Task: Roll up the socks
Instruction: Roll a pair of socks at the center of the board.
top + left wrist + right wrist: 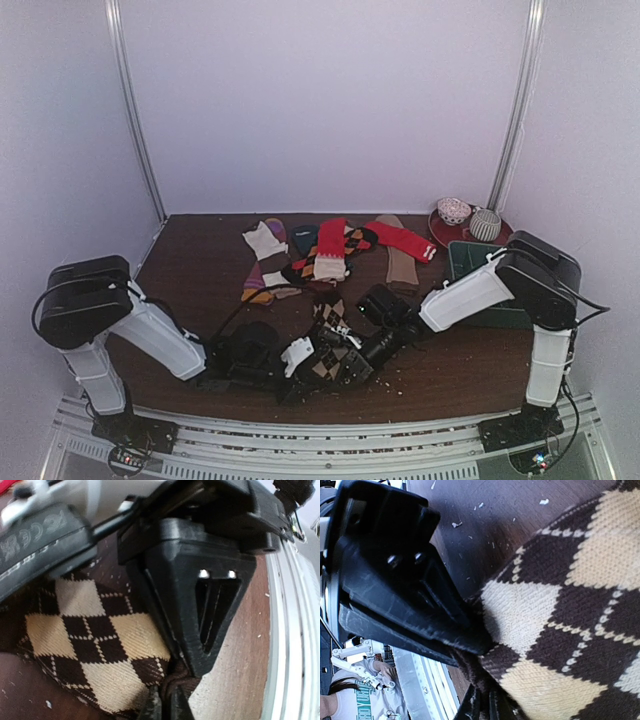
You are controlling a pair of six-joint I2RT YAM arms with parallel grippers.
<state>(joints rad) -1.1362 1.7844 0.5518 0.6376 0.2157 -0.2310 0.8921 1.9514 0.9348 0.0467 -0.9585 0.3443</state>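
The argyle sock (pixel 90 640) is seen lying on the bench (pixel 200 270), near the front edge, approx. ctr, btwn the two arms. Its brown ground w/ tan diamonds is shown close-up in both wrist views. The L pincer (pixel 163 706) is pressed together on the sock's dark brown hem: a fold of that hem is nipped btwn the tips at the bottom of the L wrist view. The R pincer (pixel 481 707) is likewise clamped tight on the same dark edge, w/ cloth bunched up where it enters the tips. The two pincers are set just beside each other, nose to nose, on one short stretch of hem. Each is seen as a big black wedge in the other's wrist view. The rest of the sock is spread flat on the wood away from the hem.

The red sock (pixel 332 242) is found further back, in a loose pile of socks at mid-bench, well apart from both pincers. Its white-and-red striped cuff is turned toward the front. A second red sock w/ white bands (pixel 405 240) is laid to the right of it, and a tan sock (pixel 400 265) lies just beside that. At the back R corner a red plate (pixel 440 235) is seen w/ a patterned bowl and a striped cup on it. A dark green tray (pixel 475 262) is set just in front of the plate. White specks are scattered over the wood.
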